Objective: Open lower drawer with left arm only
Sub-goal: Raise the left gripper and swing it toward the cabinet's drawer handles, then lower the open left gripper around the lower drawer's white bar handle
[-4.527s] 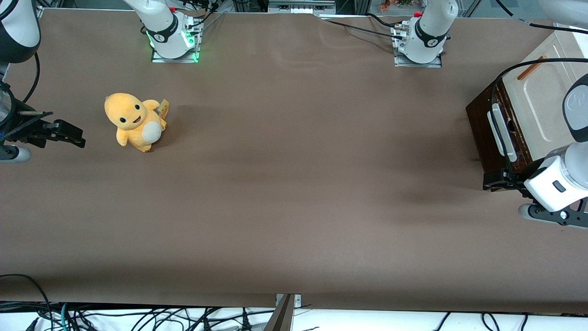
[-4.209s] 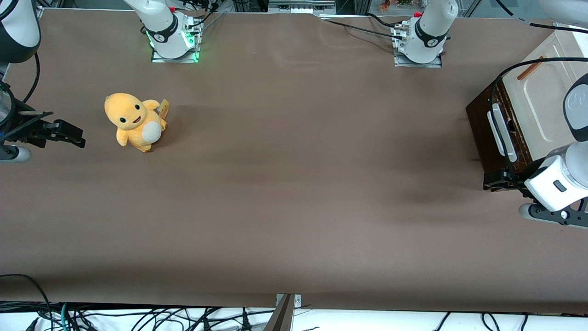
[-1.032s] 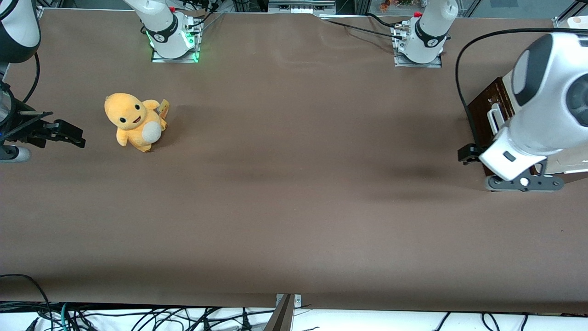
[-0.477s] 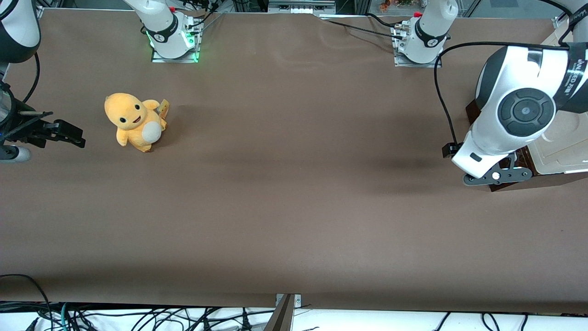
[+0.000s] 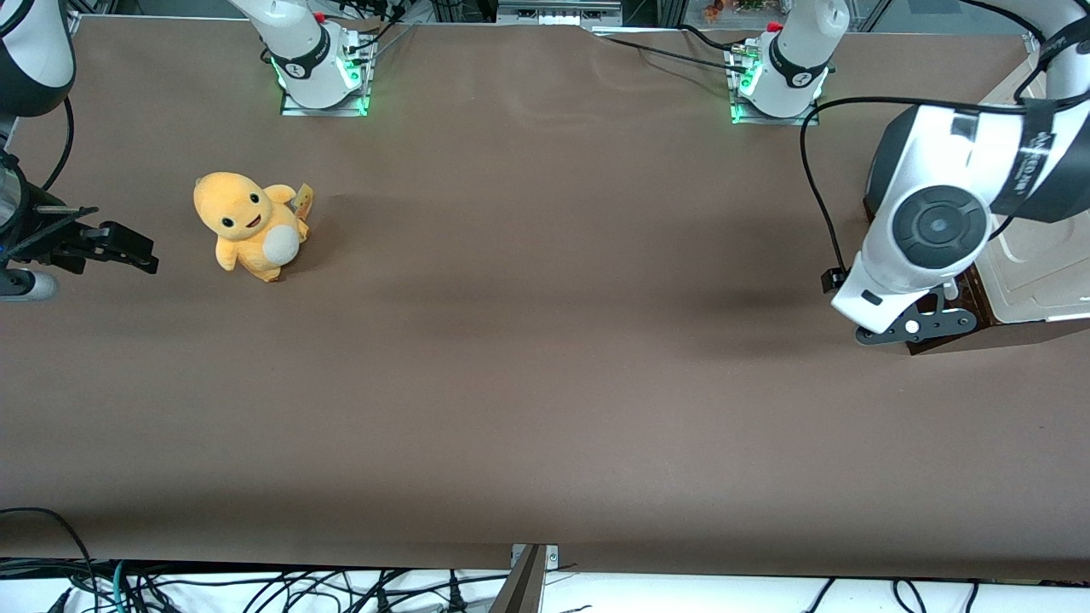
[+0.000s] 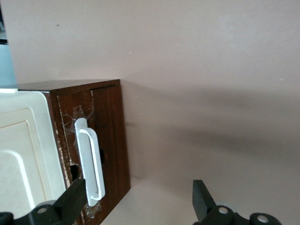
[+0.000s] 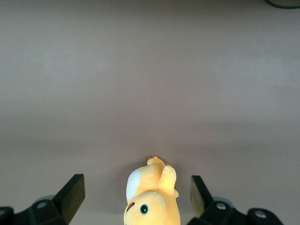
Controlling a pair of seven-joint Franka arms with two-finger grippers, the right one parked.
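Note:
The lower drawer (image 6: 110,140) shows its dark brown wood front and a white loop handle (image 6: 89,161). In the front view the left arm (image 5: 937,221) covers most of it, and only a strip of brown front (image 5: 981,296) shows. My gripper (image 6: 139,201) hangs above the drawer front, open wide with nothing between its fingers. One finger (image 6: 75,199) overlaps the handle's end in my wrist view, and I cannot tell whether it touches it. The other finger (image 6: 201,199) is over bare table.
A cream panelled top (image 6: 18,154) adjoins the brown drawer front on the cabinet (image 5: 1039,272). A yellow plush toy (image 5: 247,223) sits toward the parked arm's end of the table. Two arm bases (image 5: 319,64) (image 5: 783,68) stand at the table edge farthest from the front camera.
The left arm has swung from beside the cabinet's near corner to over the drawer front, and its wrist has turned. In the last half second it shifted only slightly.

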